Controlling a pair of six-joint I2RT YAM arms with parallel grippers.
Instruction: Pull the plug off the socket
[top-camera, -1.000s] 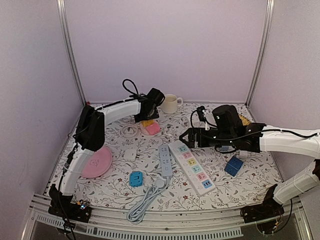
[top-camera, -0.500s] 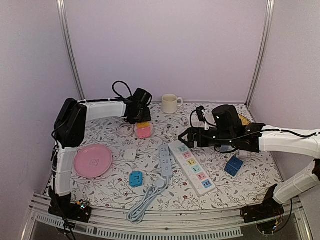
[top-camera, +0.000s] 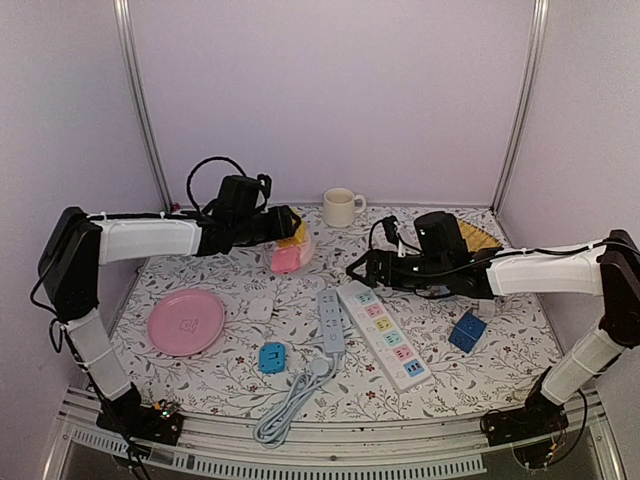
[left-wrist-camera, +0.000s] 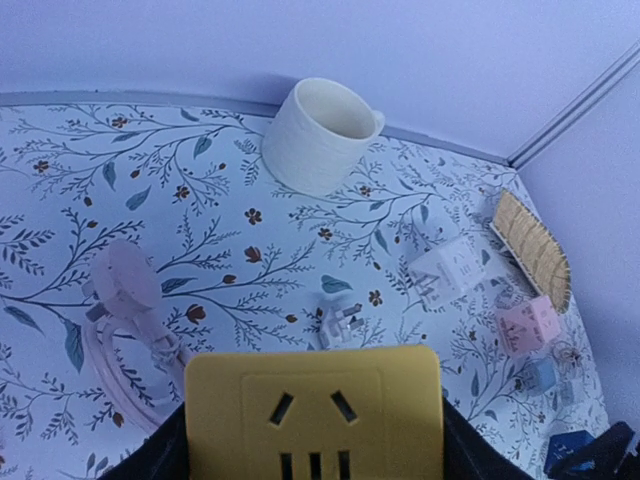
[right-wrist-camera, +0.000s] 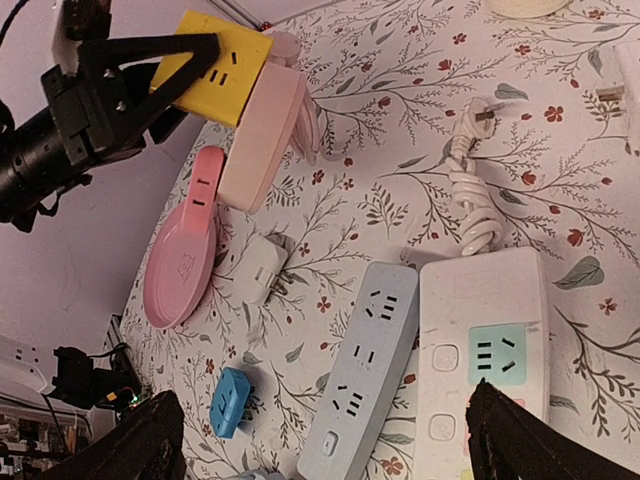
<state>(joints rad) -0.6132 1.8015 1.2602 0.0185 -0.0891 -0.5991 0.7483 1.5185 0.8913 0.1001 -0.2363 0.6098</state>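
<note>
A yellow cube socket (top-camera: 294, 237) is held off the table, with my left gripper (top-camera: 281, 231) shut on its sides. In the left wrist view its face (left-wrist-camera: 313, 412) fills the bottom between the dark fingers (left-wrist-camera: 150, 462). A pink plug (top-camera: 286, 260) sticks to the cube's underside and hangs tilted; the right wrist view shows socket (right-wrist-camera: 212, 66) and plug (right-wrist-camera: 262, 140) joined. My right gripper (top-camera: 357, 269) is open to the plug's right, apart from it, over the power strips (right-wrist-camera: 330, 450).
On the table lie a light blue power strip (top-camera: 331, 320), a white power strip (top-camera: 385, 333), a blue adapter (top-camera: 272, 357), a white adapter (top-camera: 261, 309), a pink plate (top-camera: 186, 322), a blue cube (top-camera: 467, 331) and a white mug (top-camera: 341, 207).
My left gripper has come down on the yellow socket, closed on it and lifted it with the pink plug, while its arm swung left. The right gripper edged slightly left.
</note>
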